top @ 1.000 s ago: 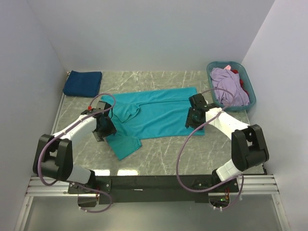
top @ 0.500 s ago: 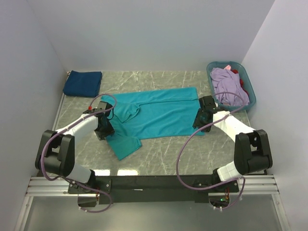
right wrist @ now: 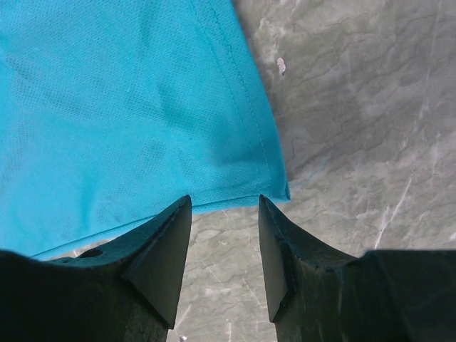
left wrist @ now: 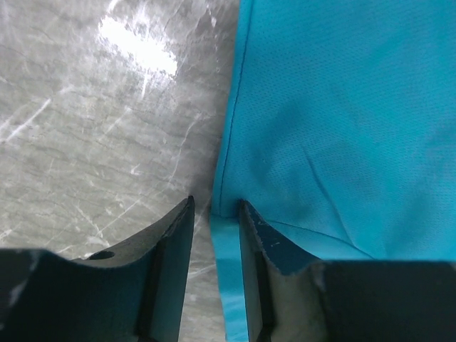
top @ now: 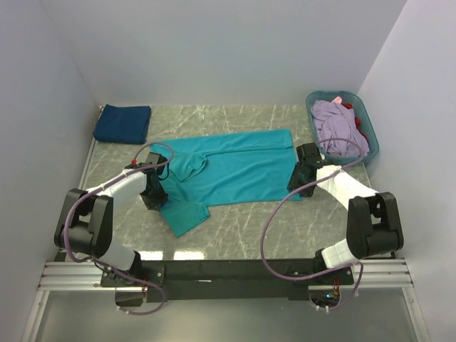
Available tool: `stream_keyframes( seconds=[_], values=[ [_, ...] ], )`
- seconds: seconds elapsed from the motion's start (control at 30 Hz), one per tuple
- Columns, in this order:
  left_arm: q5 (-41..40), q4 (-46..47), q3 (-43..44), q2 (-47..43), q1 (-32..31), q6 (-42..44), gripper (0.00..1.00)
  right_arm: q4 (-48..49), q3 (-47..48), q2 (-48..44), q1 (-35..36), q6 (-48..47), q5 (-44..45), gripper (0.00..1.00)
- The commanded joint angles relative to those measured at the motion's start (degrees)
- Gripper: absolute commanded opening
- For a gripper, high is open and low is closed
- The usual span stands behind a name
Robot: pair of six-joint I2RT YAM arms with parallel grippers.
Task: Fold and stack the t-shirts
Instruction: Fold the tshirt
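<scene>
A teal t-shirt (top: 231, 171) lies spread flat in the middle of the marble table, one sleeve pointing toward the near left. My left gripper (top: 154, 191) is down at its left side by that sleeve. In the left wrist view (left wrist: 216, 203) the jaws stand narrowly apart with the shirt's edge (left wrist: 226, 271) between them, not pinched. My right gripper (top: 300, 175) is down at the shirt's right hem. In the right wrist view (right wrist: 224, 199) it is open, tips at the hem corner (right wrist: 274, 189). A folded navy t-shirt (top: 122, 122) lies at the back left.
A teal-blue plastic basket (top: 365, 114) stands at the back right, holding a lavender shirt (top: 338, 128) and a bit of red cloth (top: 360, 133). White walls close in the table on three sides. Bare marble (top: 263, 221) lies in front of the teal shirt.
My right gripper has moved right, from over the shirt to its right hem. My left gripper has come down slightly at the shirt's left edge. The shirt has not visibly moved.
</scene>
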Motion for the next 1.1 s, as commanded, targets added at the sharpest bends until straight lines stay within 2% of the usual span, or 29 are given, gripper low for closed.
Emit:
stream_keyframes(
  seconds=[0.0, 0.17, 0.4, 0.63, 1.07],
  values=[
    [-0.1, 0.6, -0.8, 0.8, -0.1, 0.6, 0.37, 1.3, -0.3, -2.6, -0.7, -0.4, 1.9, 0.5],
    [0.6, 0.3, -1.3, 1.6, -0.2, 1.2, 0.36, 1.5, -1.1, -3.5, -2.8, 0.6, 2.6, 0.5],
    [1.6, 0.4, -3.2, 0.7, -0.1, 1.1, 0.14, 3.1, -2.7, -3.9, -6.9, 1.5, 2.2, 0.5],
    [1.3, 0.1, -3.8, -1.0, -0.1, 1.1, 0.04, 5.1, -3.9, -3.5, -9.8, 2.1, 0.4, 0.47],
    [2.1, 0.3, -3.7, -1.4, -0.1, 1.2, 0.01, 5.0, -6.4, -2.1, -9.8, 2.7, -3.2, 0.44]
  ],
)
